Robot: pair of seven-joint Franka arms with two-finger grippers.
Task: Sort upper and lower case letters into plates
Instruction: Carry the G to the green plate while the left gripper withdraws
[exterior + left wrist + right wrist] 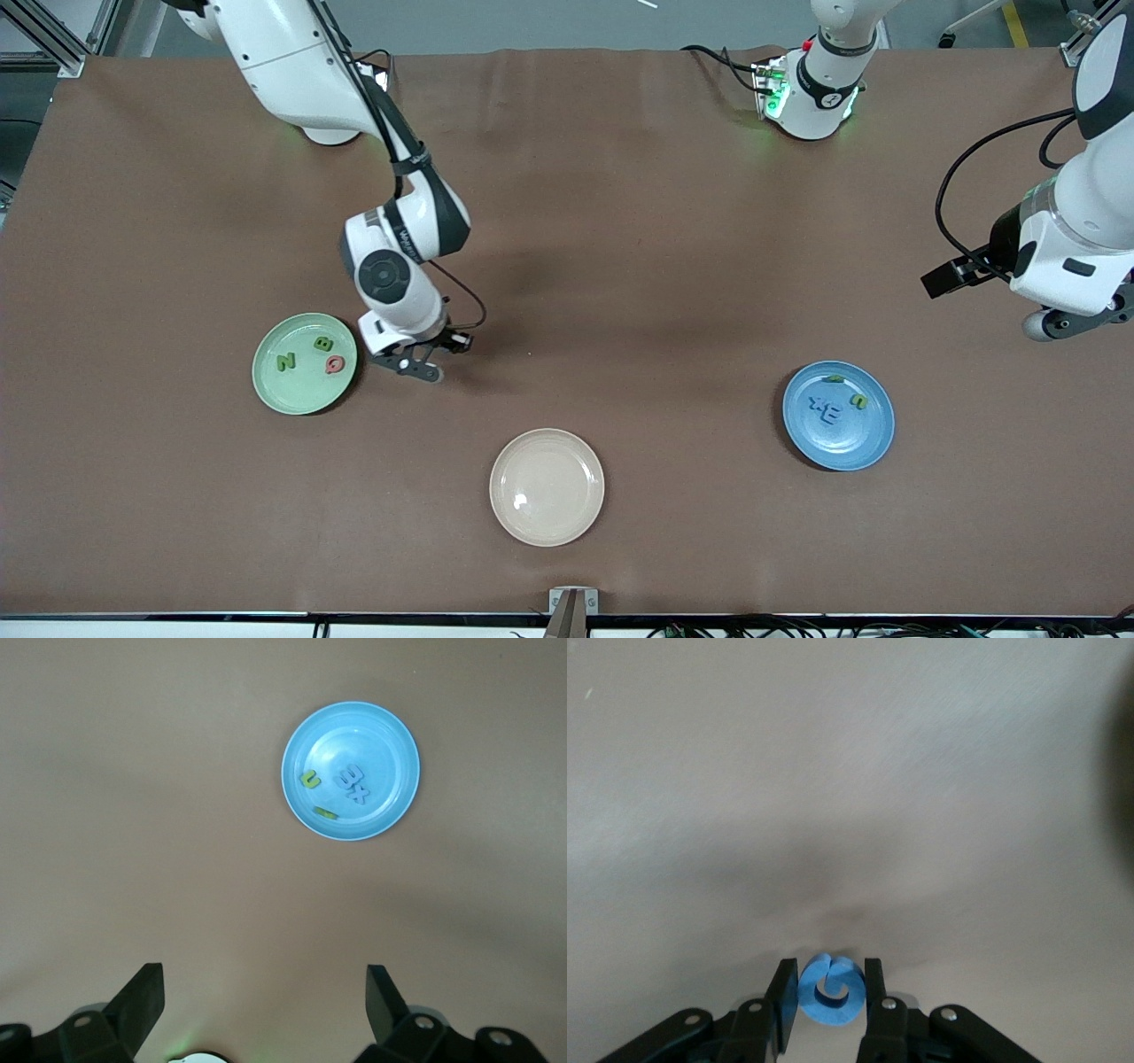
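**Right gripper pinching a blue letter beside the mint plate**

Beside the mint green plate (305,363), on its side toward the middle of the table, the right gripper (431,353) is down at the brown table cover (620,266). Its fingers (781,1003) are pressed against both sides of a small blue letter (830,990). The letter is a curled, C-like shape; its exact character cannot be determined. In the front view the letter is hidden by the gripper.

Mint green plate contents:
- a green N (285,361), toward the right arm's end of the plate
- a green B (323,343), farther from the front camera than the other two
- a red letter (335,364), just beside the B

Blue plate (838,415) contents (the plate lies toward the left arm's end of the table):
- a blue E (833,411) and a blue x (817,407), touching or nearly touching
- a green u (858,400)
- a second green letter (834,379) near the rim, too small to read

A cream-beige plate (547,486) lies between the two plates, nearer to the front camera than both.

The left gripper (266,1005) waits in the air at the left arm's end of the table, fingers spread wide and holding nothing. Its wrist view shows the blue plate well apart from it.
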